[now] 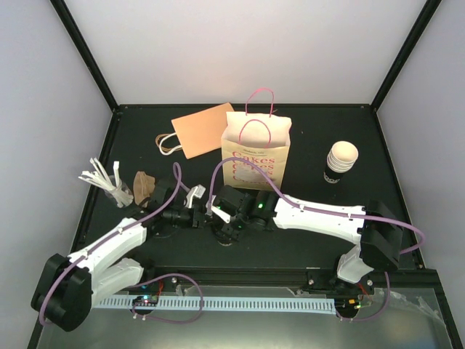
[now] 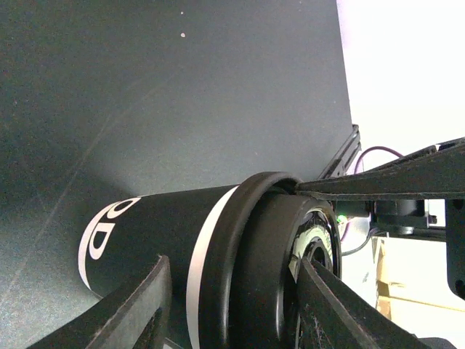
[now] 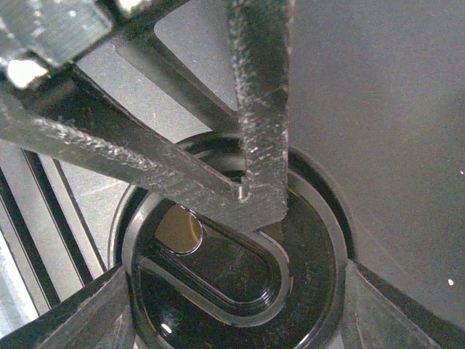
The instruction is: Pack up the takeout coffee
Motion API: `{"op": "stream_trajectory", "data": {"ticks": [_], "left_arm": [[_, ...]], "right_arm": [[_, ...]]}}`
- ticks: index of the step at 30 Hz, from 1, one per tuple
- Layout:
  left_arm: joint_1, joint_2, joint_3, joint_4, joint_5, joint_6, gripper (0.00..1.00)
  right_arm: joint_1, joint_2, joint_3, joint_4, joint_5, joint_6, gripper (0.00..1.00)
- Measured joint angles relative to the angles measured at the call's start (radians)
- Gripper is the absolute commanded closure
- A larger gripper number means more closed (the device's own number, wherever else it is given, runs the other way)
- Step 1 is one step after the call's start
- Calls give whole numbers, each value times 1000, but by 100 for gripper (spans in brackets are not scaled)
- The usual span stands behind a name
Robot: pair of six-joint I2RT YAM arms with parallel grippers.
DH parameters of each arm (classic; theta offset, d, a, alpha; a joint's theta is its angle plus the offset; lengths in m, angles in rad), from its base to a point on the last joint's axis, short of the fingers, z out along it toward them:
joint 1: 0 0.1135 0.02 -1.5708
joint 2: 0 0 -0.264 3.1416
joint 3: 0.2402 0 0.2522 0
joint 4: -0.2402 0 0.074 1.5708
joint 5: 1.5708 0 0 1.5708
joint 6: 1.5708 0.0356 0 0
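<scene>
- Black table [image 1: 378, 189] carried the paper bag [image 1: 256, 156]; we found a stack of paper cups [image 1: 341, 161] upright, right of that bag.
- Nearside of the bag, the right gripper [image 3: 236, 273] clamped the black lidded cup [image 2: 160, 233]; the left gripper [image 2: 232, 265] straddled it, grip undetermined.

Black table [image 1: 305, 251]: sticks [image 1: 100, 178] and brown carrier [image 1: 144, 187] at left, flat bag [image 1: 202, 129] and standing bag [image 1: 256, 158] far, paper cups [image 1: 340, 161] at right.

Dark tabletop [image 1: 312, 145]. Far side: flat tan paper bag [image 1: 202, 129], lying down. Left edge: white stick bundle [image 1: 102, 178]; brown pulp carrier [image 1: 144, 186] just beside.
</scene>
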Motion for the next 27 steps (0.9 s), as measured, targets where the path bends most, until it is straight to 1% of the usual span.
{"op": "stream_trajectory", "data": {"ticks": [3, 10, 14, 21, 24, 27], "left_arm": [[-3, 21, 10, 1, -1, 11, 52], [-11, 51, 39, -15, -15, 48, 54], [-11, 52, 45, -25, -21, 60, 54], [-12, 56, 57, -43, -30, 71, 53], [-12, 55, 65, -54, -38, 72, 51], [-12, 54, 72, -69, -47, 72, 47]], "right_arm": [[0, -3, 0, -2, 3, 1, 17], [3, -24, -1, -46, 24, 12, 8], [3, -42, 0, -68, 31, 16, 0], [3, -90, 3, -74, 56, 39, 0], [3, -129, 3, -71, 72, 68, 0], [3, -179, 3, -63, 87, 116, 0]]}}
